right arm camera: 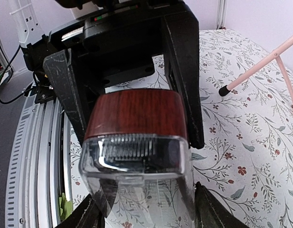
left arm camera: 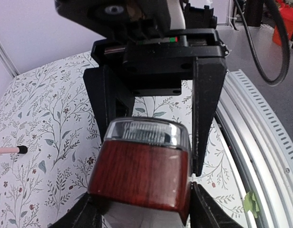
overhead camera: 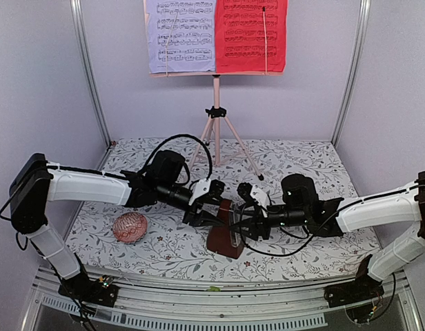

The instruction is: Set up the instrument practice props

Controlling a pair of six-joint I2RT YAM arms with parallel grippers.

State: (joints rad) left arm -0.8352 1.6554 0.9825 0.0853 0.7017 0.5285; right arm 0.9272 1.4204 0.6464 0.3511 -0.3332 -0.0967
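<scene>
**Ana:** Metronome (overhead camera: 223, 238) first. Where was it?

**Ben:** At the front middle of the table (overhead camera: 302, 165), between the two arms. From overhead it looked roughly upright. Its lower end was down at the floral cloth, but I could not tell whether it rested there or hung just above.

**Ana:** And the pincers?

**Ben:** The left pincer (overhead camera: 214, 216) reached in from the left and the right pincer (overhead camera: 241, 225) from the right, so their tips met at the dark red-brown body and its clear cover. Each was about half open, the left on the wooden case and the right on its clear cover.

**Ana:** Were they actually holding it?

**Ben:** Both wrist views said so. In the left wrist view, that arm's own fingers (left arm camera: 80, 216) flanked the wood-grain end, and the other arm's black fingers stood against its sides beyond it. The right wrist view showed the same thing mirrored, with its own fingers (right arm camera: 206, 211) beside the clear cover. So the left pincer was clamped on the case and the right one on its clear cover.

**Ana:** What about the rest of the props?

**Ben:** The pink music stand (overhead camera: 216, 103) stood at the back, well apart. A lavender page (overhead camera: 181, 34) and a red page (overhead camera: 250, 34) sat side by side on its desk. A red patterned ball (overhead camera: 130, 227) lay near the left pincer, to its left, untouched.
</scene>
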